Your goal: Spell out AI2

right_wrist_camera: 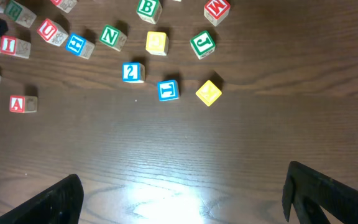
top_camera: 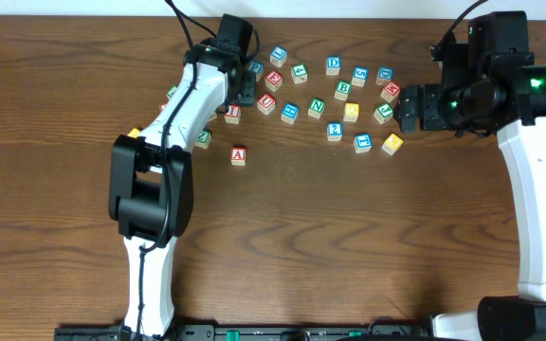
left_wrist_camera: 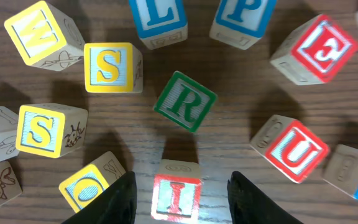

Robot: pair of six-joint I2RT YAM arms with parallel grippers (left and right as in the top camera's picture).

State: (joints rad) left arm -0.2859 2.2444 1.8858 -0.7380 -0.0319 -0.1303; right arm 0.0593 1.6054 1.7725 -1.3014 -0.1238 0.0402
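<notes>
The red A block lies alone in front of the cluster and also shows in the right wrist view. The red I block sits on the table between the open fingers of my left gripper, with a gap on each side; in the overhead view it is just under that gripper. The blue 2 block lies mid-cluster and shows in the right wrist view. My right gripper is open and empty above bare table, at the cluster's right edge.
Close round the I block are a green R block, a red U block, a yellow O block and two yellow S blocks. Several more letter blocks are spread across the back of the table.
</notes>
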